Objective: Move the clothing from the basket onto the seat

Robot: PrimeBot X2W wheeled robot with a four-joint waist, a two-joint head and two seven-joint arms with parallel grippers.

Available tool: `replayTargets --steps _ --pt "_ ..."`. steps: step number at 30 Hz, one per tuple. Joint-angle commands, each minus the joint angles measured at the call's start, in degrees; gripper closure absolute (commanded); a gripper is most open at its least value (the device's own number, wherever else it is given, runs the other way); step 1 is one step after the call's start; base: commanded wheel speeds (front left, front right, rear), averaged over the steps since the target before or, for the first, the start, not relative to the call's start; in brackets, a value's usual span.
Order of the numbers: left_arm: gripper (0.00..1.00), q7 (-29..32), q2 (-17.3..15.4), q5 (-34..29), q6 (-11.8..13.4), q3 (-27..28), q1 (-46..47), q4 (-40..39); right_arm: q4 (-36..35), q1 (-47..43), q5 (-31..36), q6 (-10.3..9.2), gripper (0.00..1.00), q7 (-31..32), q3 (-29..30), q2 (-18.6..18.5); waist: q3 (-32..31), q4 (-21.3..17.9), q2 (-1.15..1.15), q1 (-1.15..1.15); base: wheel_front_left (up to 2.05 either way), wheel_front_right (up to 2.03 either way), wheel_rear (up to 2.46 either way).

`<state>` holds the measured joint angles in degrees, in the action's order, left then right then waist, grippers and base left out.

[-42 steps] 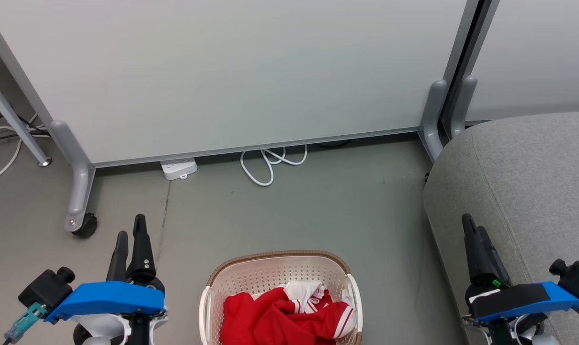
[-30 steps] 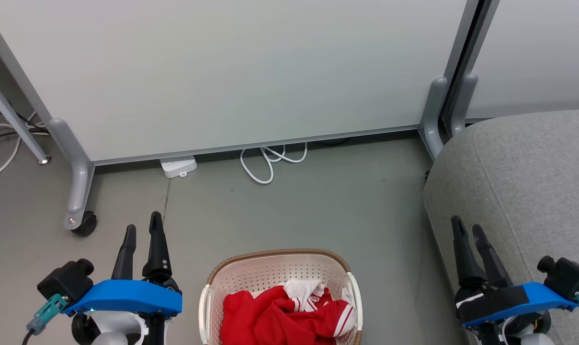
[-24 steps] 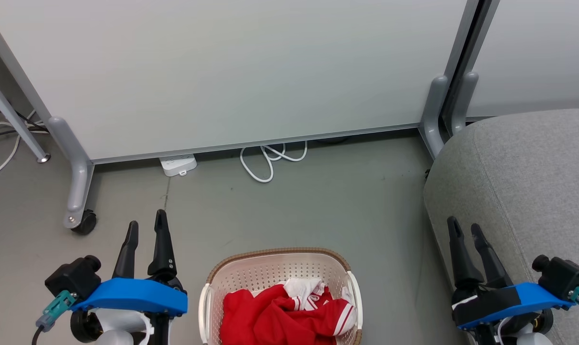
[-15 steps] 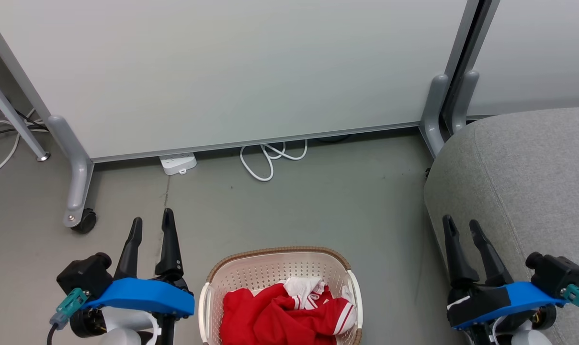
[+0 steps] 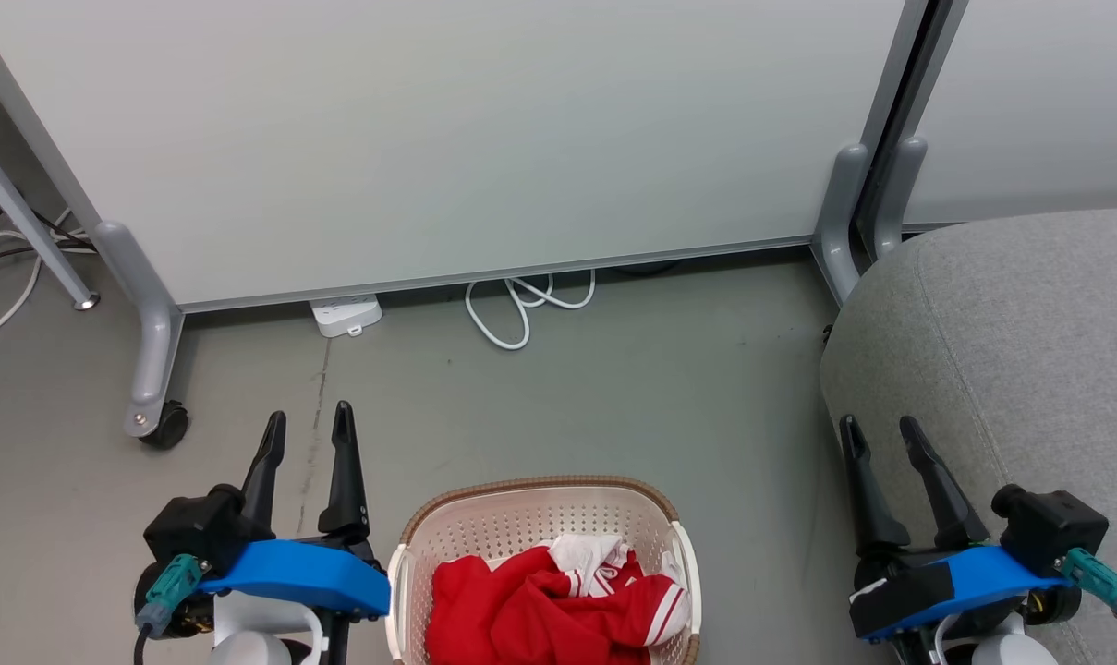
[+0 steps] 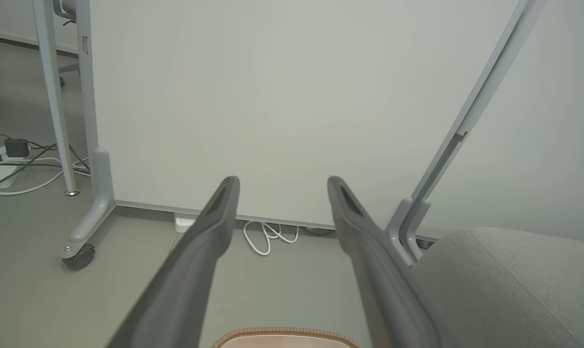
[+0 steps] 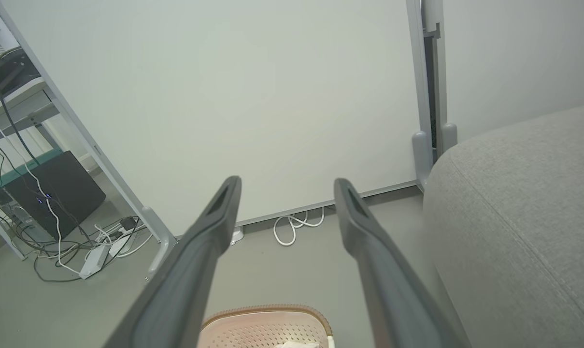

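Both left hand (image 5: 309,413) and right hand (image 5: 877,423) flank clothing (image 5: 540,614).

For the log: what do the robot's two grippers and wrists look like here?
The left gripper and right gripper each have two long, dark, tapering fingers with a slot-like recess near the tip. Behind each sits a blue cover, a black camera module and a teal connector with a cable. The right cover also carries a black band.
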<state>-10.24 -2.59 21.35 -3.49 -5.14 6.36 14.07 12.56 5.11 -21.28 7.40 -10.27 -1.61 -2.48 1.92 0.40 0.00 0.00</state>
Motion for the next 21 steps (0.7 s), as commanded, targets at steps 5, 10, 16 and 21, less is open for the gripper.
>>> replayTargets --steps 5,10,16,21 --pt "0.00 -1.2 -0.4 -3.9 0.3 -0.6 1.3 0.0 0.0 1.2 4.3 0.11 0.00 -1.1 -0.2 -0.5 0.1 0.0 0.00 0.00 0.00 0.00 0.00" --pt "0.00 -1.8 -0.4 -6.3 0.4 -0.9 1.3 0.3 0.3 1.2 7.0 0.12 0.00 -1.7 -0.2 -0.5 -0.1 -0.1 0.00 0.00 0.00 0.00 0.00" --pt "0.00 -2.5 -0.4 -9.2 0.4 -1.5 1.1 0.5 0.6 1.2 10.1 0.12 0.00 -2.5 0.2 -0.5 -0.2 -0.2 0.00 0.00 0.00 0.00 0.00" --pt "0.00 -2.9 -0.4 -11.1 0.5 -1.8 1.1 0.6 0.9 1.2 11.9 0.13 0.00 -2.9 0.2 -0.5 -0.2 -0.3 0.00 0.00 0.00 0.00 0.00"
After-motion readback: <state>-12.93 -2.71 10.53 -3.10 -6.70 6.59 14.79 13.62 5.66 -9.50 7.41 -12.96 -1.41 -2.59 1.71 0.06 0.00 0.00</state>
